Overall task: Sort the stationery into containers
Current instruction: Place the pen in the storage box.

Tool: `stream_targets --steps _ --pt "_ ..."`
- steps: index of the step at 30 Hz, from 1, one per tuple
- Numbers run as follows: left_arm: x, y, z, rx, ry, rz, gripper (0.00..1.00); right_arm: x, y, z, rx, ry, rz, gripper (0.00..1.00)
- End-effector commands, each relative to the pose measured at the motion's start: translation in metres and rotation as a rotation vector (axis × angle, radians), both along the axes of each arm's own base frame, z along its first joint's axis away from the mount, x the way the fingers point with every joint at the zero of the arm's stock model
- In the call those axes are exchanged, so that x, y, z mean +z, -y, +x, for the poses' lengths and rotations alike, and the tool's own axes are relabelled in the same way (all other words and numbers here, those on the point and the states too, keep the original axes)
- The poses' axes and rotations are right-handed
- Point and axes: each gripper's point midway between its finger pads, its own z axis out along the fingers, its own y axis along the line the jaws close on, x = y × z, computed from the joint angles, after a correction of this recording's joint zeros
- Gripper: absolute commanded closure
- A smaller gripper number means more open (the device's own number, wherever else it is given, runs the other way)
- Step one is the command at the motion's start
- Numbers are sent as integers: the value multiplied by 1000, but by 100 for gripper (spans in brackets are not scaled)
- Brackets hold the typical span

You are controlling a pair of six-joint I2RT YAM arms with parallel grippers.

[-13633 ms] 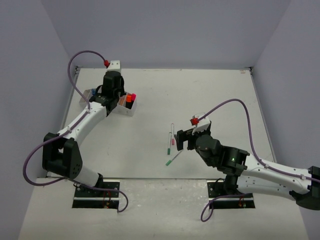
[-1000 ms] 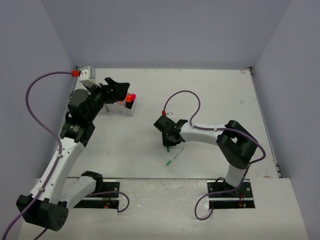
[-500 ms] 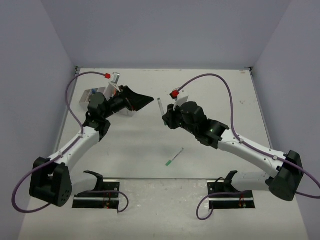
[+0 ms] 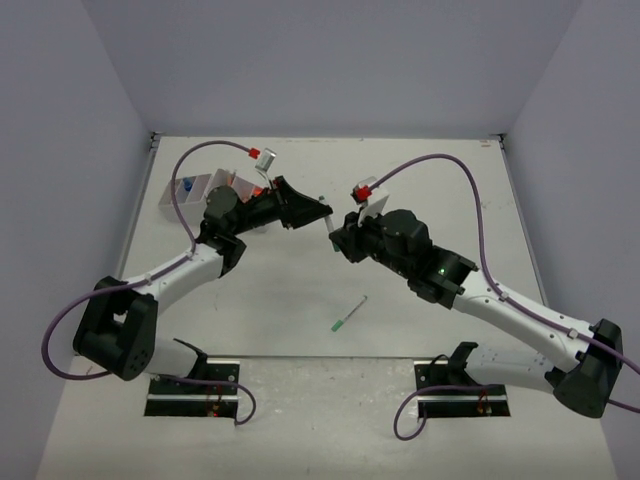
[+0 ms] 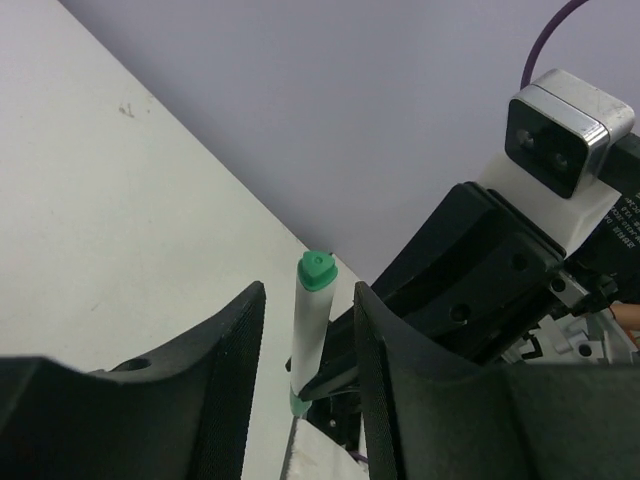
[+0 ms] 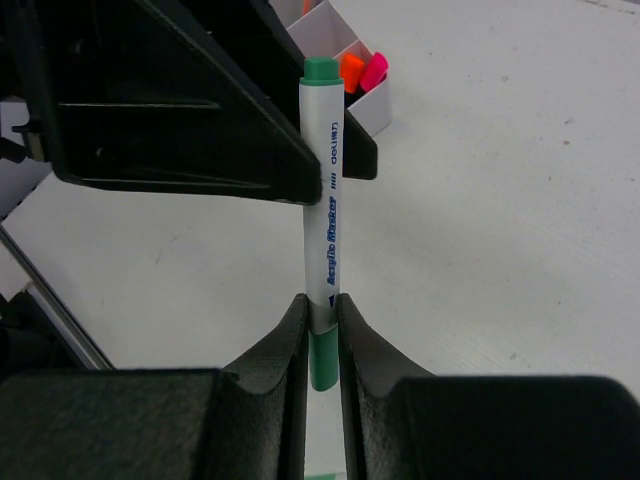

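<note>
My right gripper [image 6: 322, 305] was clenched on the white marker [image 6: 322, 200], clamping the barrel just above its lower green cap. The marker stood upright from the jaws, pointing to 12 o'clock in the right wrist view.

My left gripper [image 5: 309, 295] was released. Its jaws were partly open on either side of the same marker, with a gap on each side in the left wrist view. I could not tell whether either finger touched the barrel.

The white organiser [image 4: 172, 198] sat on the counter [image 4: 300, 350] at 10 o'clock from both grippers, partly hidden by my left arm. One compartment held a blue-capped item [image 4: 186, 185]. An orange highlighter [image 6: 351, 68] and a pink highlighter [image 6: 375, 70] stood side by side in it; I could not tell whether they shared a compartment. A thin pen [image 4: 350, 313] with a green tip lay on the counter at 6 o'clock from the grippers, well apart.
</note>
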Motion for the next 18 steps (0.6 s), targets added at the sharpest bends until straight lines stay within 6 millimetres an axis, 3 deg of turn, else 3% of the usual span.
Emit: stream_targets --steps 1,2,4,5,6,7,9,10,11,12,13,14,15,17,18 --pt "36 13 -8 -64 112 -58 62 13 -7 -4 58 45 22 100" --pt "37 15 -9 -69 115 -59 66 12 -7 -4 59 43 20 100" --pt "40 17 -10 -77 125 -63 92 12 -5 -2 47 47 17 100" --pt "41 18 -11 -82 129 -63 100 12 -4 -1 36 48 16 100" --pt "42 17 -12 -83 139 -62 100 11 -2 2 16 49 13 95" --pt "43 17 -13 -84 160 -55 100 10 2 6 -19 54 5 71" --pt "40 15 4 -1 230 31 100 4 15 18 -122 54 -14 9" --pt "36 11 22 87 245 104 100 -1 16 20 -136 46 -20 3" --pt "55 3 45 220 295 174 100 -5 25 28 -208 47 -35 1" --pt "46 -22 83 447 273 324 100 -12 35 34 -273 35 -60 1" --pt "29 -54 107 631 241 491 100 -19 42 38 -319 24 -84 1" --pt "31 -63 113 685 241 519 100 -23 43 40 -333 16 -95 1" --pt "38 -104 134 896 236 625 100 -27 53 43 -383 3 -113 1" --pt "55 -158 153 1111 261 728 100 -39 58 43 -396 -18 -140 1" --pt "66 -203 165 1275 254 747 100 -42 59 41 -393 -24 -142 1"
